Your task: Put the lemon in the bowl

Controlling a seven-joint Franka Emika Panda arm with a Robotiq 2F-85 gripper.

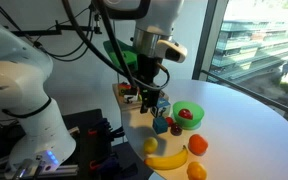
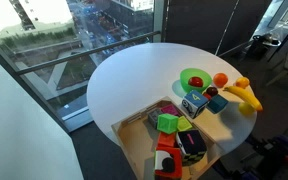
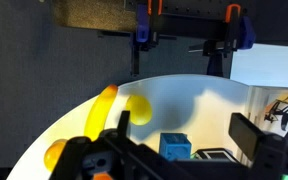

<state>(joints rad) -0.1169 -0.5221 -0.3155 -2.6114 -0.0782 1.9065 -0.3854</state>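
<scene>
A round white table (image 1: 249, 120) stands beside tall windows, with city buildings showing through the glass in both exterior views. In an exterior view an orange fruit (image 1: 196, 171) lies nearest, close to the table's front rim. Just behind it is the banana (image 1: 167, 160), also close to that rim. The lemon (image 1: 151, 146) lies on the tabletop just beside the banana's end, near the edge on the robot's side and apart from the bowl. A second orange fruit (image 1: 197, 146) lies beside the banana on the other side.

Farther in are a blue cube (image 1: 176, 127) and a small dark red piece (image 1: 161, 125). Behind them stands the lime-green bowl (image 1: 189, 113) with something red inside it. The lemon and the bowl are separated by the cube and the open top around it.

The gripper (image 1: 150, 100) hangs above the table near the bowl, over the side where a wooden tray (image 2: 134, 135) of coloured blocks sits at the rim. In the wrist view its two dark fingers stand apart, holding nothing, with the cube showing in the gap between them and the lemon beyond, a little apart from the banana.

Past the bowl a broad stretch of bare white top runs to the far rim by the windows.
</scene>
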